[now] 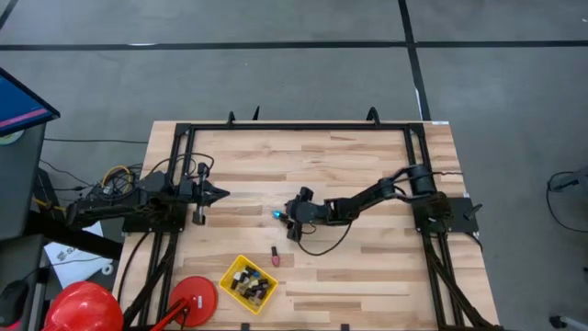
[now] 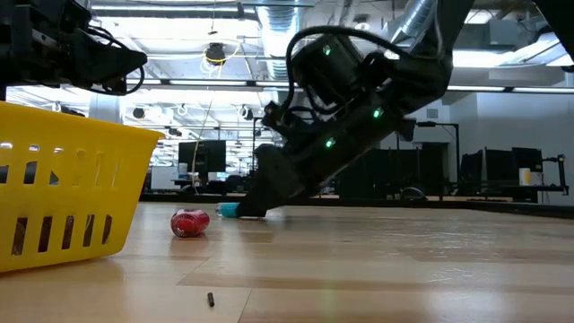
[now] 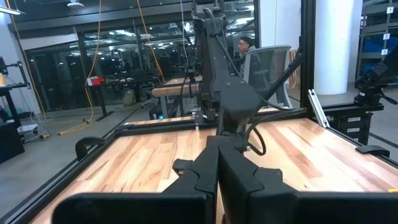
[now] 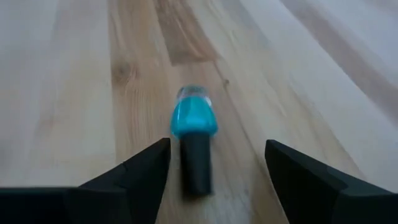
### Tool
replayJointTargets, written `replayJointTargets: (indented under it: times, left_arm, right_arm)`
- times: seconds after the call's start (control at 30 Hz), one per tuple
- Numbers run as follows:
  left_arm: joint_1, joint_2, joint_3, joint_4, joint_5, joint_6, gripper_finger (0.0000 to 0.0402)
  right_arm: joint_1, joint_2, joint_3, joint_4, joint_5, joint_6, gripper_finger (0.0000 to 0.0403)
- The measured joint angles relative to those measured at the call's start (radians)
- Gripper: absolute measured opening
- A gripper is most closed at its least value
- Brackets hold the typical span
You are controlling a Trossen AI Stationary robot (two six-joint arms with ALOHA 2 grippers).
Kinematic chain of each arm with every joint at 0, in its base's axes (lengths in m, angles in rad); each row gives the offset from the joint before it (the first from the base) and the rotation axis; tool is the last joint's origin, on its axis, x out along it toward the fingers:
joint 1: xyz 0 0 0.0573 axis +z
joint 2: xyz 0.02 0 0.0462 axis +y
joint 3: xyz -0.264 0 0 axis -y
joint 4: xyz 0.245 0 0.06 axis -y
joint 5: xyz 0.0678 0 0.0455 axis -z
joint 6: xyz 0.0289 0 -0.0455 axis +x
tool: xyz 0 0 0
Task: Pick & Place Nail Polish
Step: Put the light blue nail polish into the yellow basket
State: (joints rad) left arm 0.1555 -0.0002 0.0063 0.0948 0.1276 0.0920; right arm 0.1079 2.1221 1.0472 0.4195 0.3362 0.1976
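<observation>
Right hand (image 4: 217, 180) spread wide, low over counter (image 4: 74, 74); blue nail polish bottle (image 4: 194, 134) lying flat between fingers, cap toward hand; probably light, glassy, slippery, roll-prone; best pinched across body.

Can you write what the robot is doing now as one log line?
right gripper: open, low over blue nail polish bottle | bottle: lying on table | left gripper: shut, waiting
</observation>
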Motion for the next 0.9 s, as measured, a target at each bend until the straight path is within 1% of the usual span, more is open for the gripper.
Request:
replayJointTargets:
  times: [0.07, 0.17, 0.37, 0.47, 0.53, 0.83, 0.9]
  left_arm:
    - [0.0, 0.0, 0.0, 0.0, 0.0, 0.0, 0.0001]
    - [0.0, 0.0, 0.0, 0.0, 0.0, 0.0, 0.0001]
    - [0.0, 0.0, 0.0, 0.0, 0.0, 0.0, 0.0001]
    - [0.0, 0.0, 0.0, 0.0, 0.0, 0.0, 0.0001]
    - [0.0, 0.0, 0.0, 0.0, 0.0, 0.0, 0.0001]
    - [0.0, 0.0, 0.0, 0.0, 0.0, 0.0, 0.0001]
    - [0.0, 0.0, 0.0, 0.0, 0.0, 0.0, 0.0001]
  right_arm:
    - [0.0, 0.024, 0.002, 0.033, 0.0, 0.019, 0.0245]
    - [0.001, 0.034, 0.004, 0.03, -0.001, 0.017, 0.0214]
    - [0.002, 0.089, 0.007, 0.076, -0.011, 0.016, 0.0122]
    - [0.004, 0.097, 0.008, 0.092, -0.022, 0.014, 0.0074]
    - [0.004, 0.097, 0.007, 0.092, -0.022, 0.012, 0.0052]
    - [0.01, 0.092, 0.0, 0.127, -0.023, -0.007, 0.0049]
    - [0.012, 0.074, 0.0, 0.126, -0.023, -0.013, 0.0049]
